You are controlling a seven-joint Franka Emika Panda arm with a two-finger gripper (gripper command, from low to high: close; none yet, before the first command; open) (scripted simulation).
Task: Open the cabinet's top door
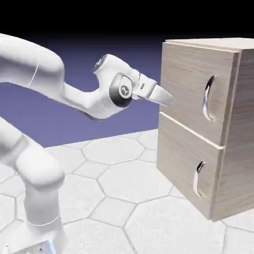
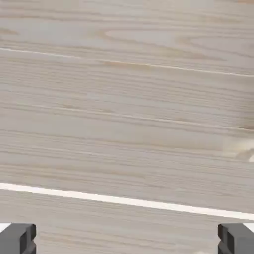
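Note:
The light-wood cabinet point(image 1: 238, 149) stands at the exterior view's right. Its top door point(image 1: 191, 84) is flush and closed, with a long curved silver handle point(image 1: 208, 99) near its right edge. My gripper point(image 1: 166, 97) points at the door's left edge, close to the wood and well left of the handle. In the hand view wood grain point(image 2: 127, 124) fills the picture, crossed by a pale line point(image 2: 124, 200) low down. My gripper point(image 2: 127, 240) is open: its grey fingertips point(image 2: 17, 238) sit far apart at the bottom corners, with nothing between them. No handle shows in this view.
Below the top door sits a shorter closed panel point(image 1: 181, 154) with a smaller silver handle point(image 1: 198, 178). The cabinet rests on a white hexagon-tiled floor point(image 1: 124, 183). The arm's base point(image 1: 42, 208) rises at the lower left.

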